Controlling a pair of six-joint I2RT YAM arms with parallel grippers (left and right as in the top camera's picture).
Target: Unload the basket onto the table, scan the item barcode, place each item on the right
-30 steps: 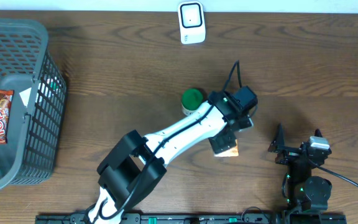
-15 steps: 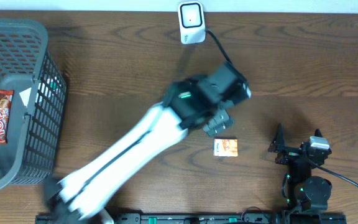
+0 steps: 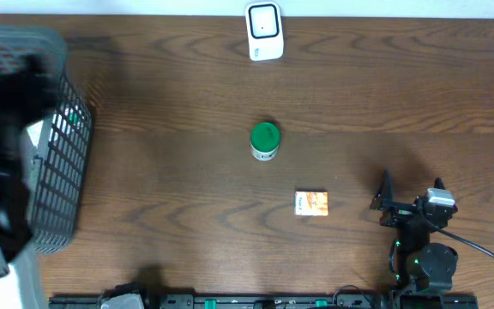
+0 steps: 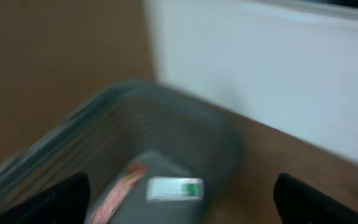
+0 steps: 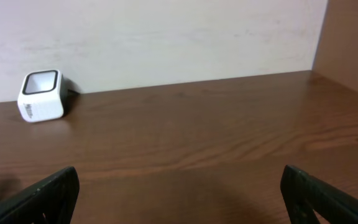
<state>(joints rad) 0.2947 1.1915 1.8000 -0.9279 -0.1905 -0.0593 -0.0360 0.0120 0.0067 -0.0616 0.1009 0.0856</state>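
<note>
The white barcode scanner (image 3: pixel 264 32) stands at the table's back edge and shows at the far left of the right wrist view (image 5: pixel 40 95). A small orange box (image 3: pixel 311 203) lies flat near the table's middle, apart from both grippers. My left arm is a dark blur (image 3: pixel 3 146) over the grey basket (image 3: pixel 63 163). My left gripper (image 4: pixel 180 199) is open and empty above the basket's inside, where a red wrapper (image 4: pixel 120 186) and a white-and-green pack (image 4: pixel 174 189) lie. My right gripper (image 5: pixel 179 193) rests open and empty at the front right (image 3: pixel 410 204).
A green-lidded tub (image 3: pixel 265 139) stands upright behind and left of the orange box. The basket's rim (image 4: pixel 104 106) is blurred in the left wrist view. A pale wall (image 5: pixel 166 37) runs behind the table.
My left arm has swung from the table's middle to the far left, over the basket. The orange box stays on the table where the gripper was. The right arm has not moved.
</note>
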